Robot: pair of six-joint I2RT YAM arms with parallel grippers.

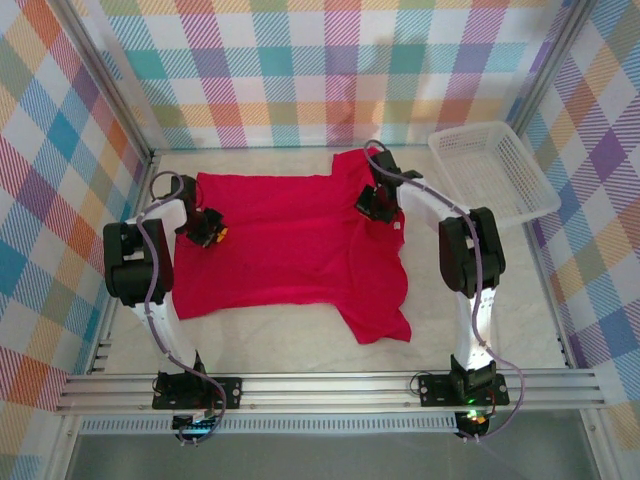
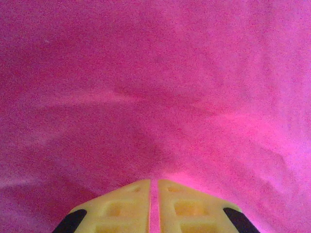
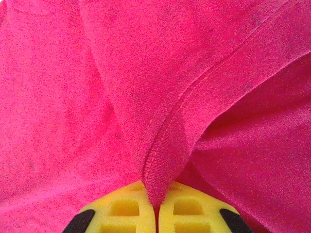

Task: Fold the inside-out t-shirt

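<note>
found t-shirt (image 1: pixel 290 240) spread flat across the table (image 1: pixel 300 340). noted left hand (image 2: pixel 154 189) nearly shut just over the cloth, right hand (image 3: pixel 156 194) pinching a seamed fold. judged first fold barely begun; judged an even joint lift needed next.

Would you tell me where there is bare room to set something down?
Bare table lies between the near hem of the t-shirt and the front rail, and right of the right arm, nearer than the basket. The left arm crowds the left edge.
</note>
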